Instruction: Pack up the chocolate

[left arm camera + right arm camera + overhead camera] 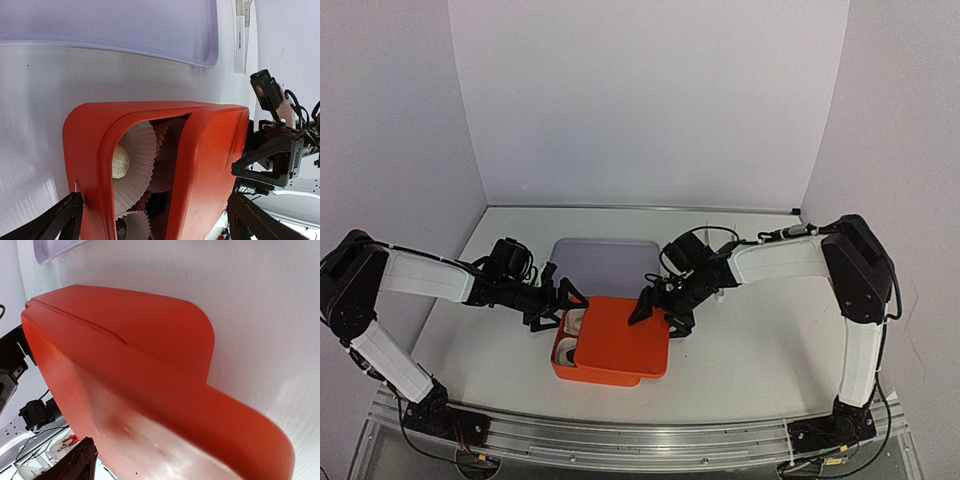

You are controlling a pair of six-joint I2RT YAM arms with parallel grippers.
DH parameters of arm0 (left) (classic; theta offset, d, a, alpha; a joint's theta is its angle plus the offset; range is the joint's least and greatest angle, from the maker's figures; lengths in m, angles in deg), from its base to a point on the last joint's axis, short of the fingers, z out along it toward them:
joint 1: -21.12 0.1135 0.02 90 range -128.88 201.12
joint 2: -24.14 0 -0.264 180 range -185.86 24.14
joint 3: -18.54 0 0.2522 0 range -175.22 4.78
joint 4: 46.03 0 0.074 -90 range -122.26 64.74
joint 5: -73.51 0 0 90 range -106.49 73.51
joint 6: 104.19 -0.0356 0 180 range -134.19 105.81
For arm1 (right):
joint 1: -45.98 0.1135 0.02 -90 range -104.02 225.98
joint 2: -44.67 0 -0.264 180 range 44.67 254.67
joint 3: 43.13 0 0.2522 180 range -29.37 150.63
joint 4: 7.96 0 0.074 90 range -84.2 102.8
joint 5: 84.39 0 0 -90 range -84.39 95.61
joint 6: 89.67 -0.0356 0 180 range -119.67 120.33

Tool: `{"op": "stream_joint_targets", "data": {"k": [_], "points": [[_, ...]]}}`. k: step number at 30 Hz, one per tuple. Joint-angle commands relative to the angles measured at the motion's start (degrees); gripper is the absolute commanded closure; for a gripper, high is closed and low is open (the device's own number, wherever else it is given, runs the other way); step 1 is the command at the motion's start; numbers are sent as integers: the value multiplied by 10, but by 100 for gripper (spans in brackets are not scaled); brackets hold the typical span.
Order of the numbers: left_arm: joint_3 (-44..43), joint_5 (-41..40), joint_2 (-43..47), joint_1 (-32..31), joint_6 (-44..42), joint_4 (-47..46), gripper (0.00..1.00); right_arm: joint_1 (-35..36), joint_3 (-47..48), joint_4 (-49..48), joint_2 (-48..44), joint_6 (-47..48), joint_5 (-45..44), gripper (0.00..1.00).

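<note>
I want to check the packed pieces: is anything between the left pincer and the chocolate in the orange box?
No. The orange lid covers most of the box; only a strip on the side of the left pincer is open, showing a white chocolate in a paper cup.

An orange lid (pixel 620 340) covers most of the orange box (pixel 561 368), leaving only a narrow slot along its left side, crowded with white paper cups (pixel 137 150). The left gripper (pixel 560 308), jaws spread, stands at that slot and the right gripper (pixel 662 318) at the lid's far right corner. A lavender tray (pixel 600 258) blocks the far side, while the desk (pixel 750 350) lies open right and near.
</note>
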Motion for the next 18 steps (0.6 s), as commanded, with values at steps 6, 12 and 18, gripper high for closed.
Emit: {"op": "stream_joint_targets", "data": {"k": [6,12,18], "points": [[-25,-1,15,-7,0,11,0,20,64,83,24,18,-37,22],[-21,-5,16,-12,5,12,0,27,82,91,35,3,-50,23],[-20,-7,22,-19,9,9,0,38,103,104,38,-4,-69,23]]}}
